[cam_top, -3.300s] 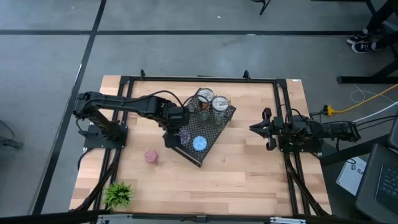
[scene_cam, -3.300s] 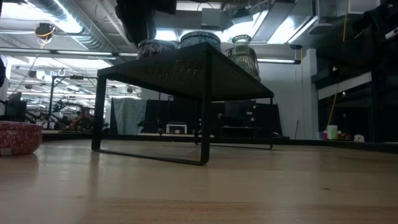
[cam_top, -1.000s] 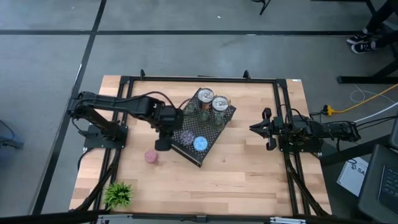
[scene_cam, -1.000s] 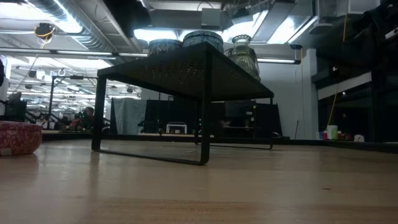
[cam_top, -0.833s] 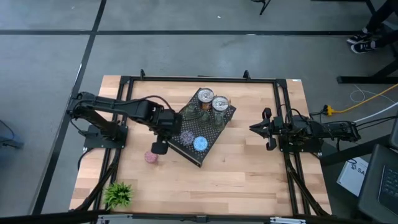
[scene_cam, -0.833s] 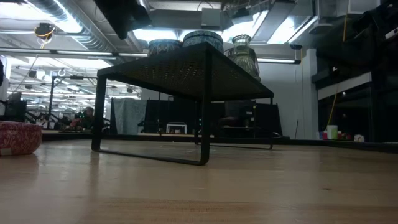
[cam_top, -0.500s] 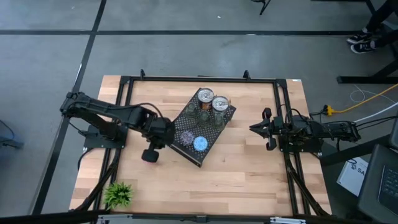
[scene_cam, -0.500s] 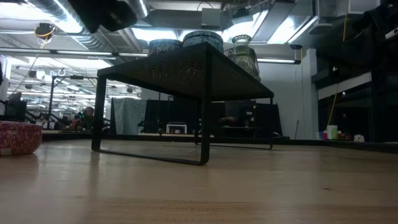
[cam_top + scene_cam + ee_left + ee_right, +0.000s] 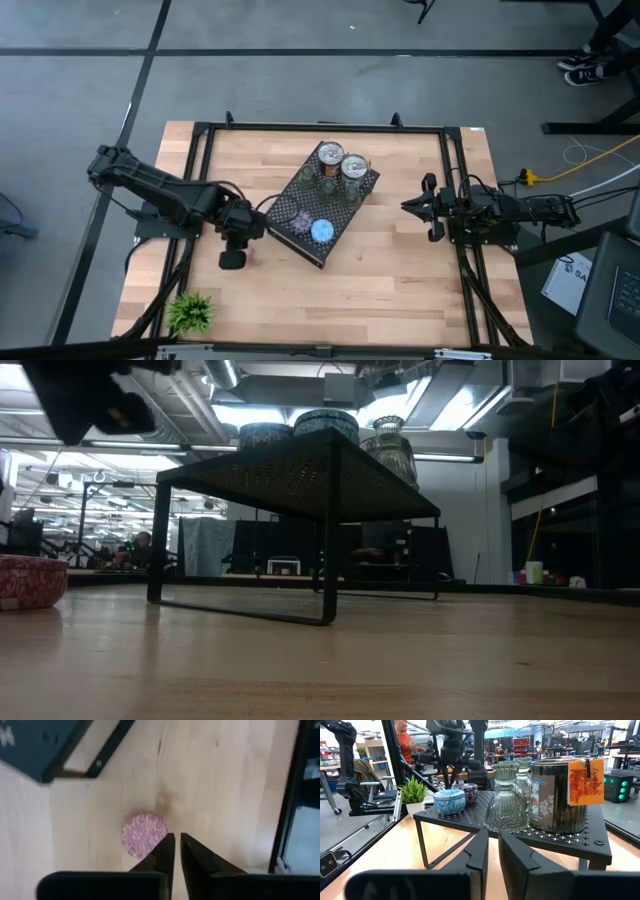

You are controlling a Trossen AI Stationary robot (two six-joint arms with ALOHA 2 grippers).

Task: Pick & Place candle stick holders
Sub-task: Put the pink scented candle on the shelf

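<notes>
A sparkly pink candle stick holder (image 9: 144, 833) stands on the wooden table, left of the black perforated stand (image 9: 345, 212); it also shows in the low view (image 9: 25, 580). My left gripper (image 9: 177, 839) hangs above and just beside it, shut, pointing steeply down, and hides it in the high view (image 9: 232, 260). On the stand sit a purple holder (image 9: 298, 218), a blue one (image 9: 321, 231), two silver cans (image 9: 329, 155) and green glass holders (image 9: 330, 185). My right gripper (image 9: 408, 207) waits shut and level at the table's right side.
A small green plant (image 9: 190, 312) stands at the near left corner. Black frame rails (image 9: 200, 160) run along the table's left, far and right sides. Bare wood lies in front of the stand, toward the near edge (image 9: 350, 300).
My left gripper has drawn away from the stand's left side, going toward the table's left and near edges and downward, and now hangs over the pink holder. The purple holder has shifted slightly toward the blue one; the pink one has stayed where it was.
</notes>
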